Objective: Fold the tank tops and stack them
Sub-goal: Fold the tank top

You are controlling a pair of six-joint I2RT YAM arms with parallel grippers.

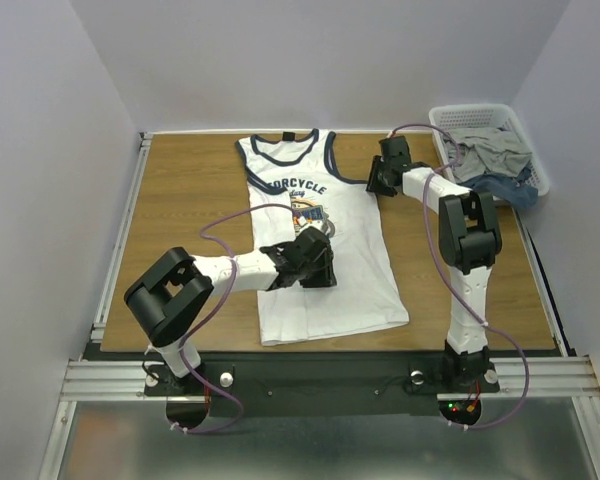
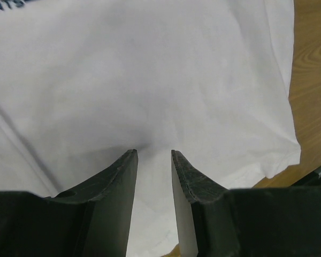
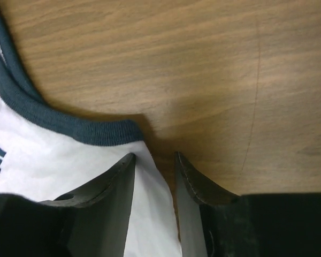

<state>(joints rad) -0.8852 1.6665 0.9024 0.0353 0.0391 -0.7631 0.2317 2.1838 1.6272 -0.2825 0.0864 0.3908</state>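
Tank top [image 1: 330, 300] cloth lies under the left fingers [image 2: 120, 182], which stand parted on its white lower body, a faint pucker running into their gap. Right fingers [image 3: 115, 182], also parted, straddle the tank top's side edge just below the navy armhole trim, one over cloth, one over bare tabletop [image 3: 203, 69]. Only the overhead view shows the whole tank top print up, its left side folded inward, with a white basket [image 1: 540, 175] of clothes [image 1: 490, 155] to its right.

Chest print [image 1: 302, 192] partly hidden by left arm [image 1: 242, 270]; basket clothes [image 1: 490, 155] indistinct.
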